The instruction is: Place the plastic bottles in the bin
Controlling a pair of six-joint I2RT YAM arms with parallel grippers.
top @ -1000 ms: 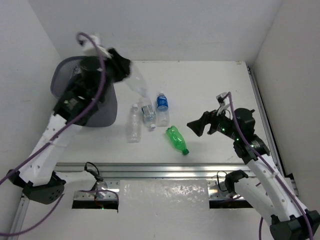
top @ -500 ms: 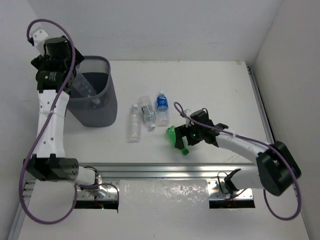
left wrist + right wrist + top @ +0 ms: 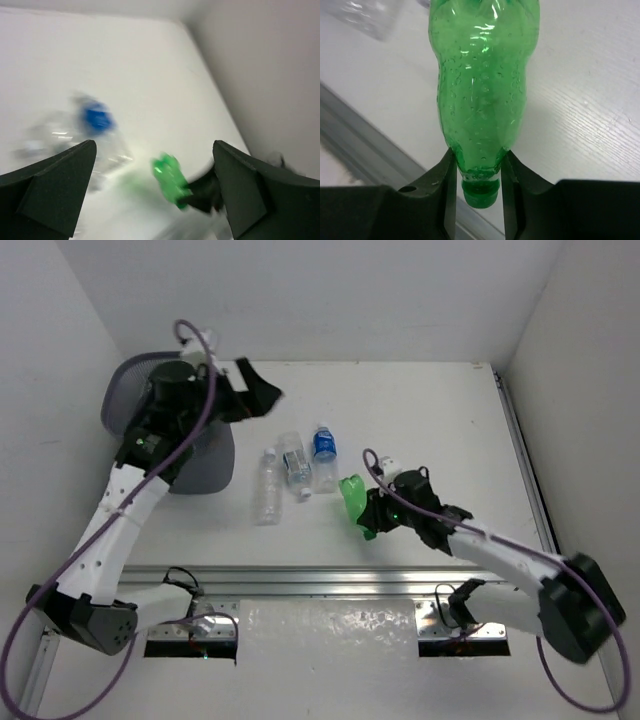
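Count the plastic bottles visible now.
4: a clear bottle, a labelled bottle and a blue-label bottle lie together mid-table; the green bottle is in the right gripper. The bin may hide more.

A white table (image 3: 420, 420) spreads beneath the right gripper (image 3: 372, 518); a metal rail (image 3: 300, 578) runs along the table's near edge, and white walls (image 3: 300, 300) stand beyond.
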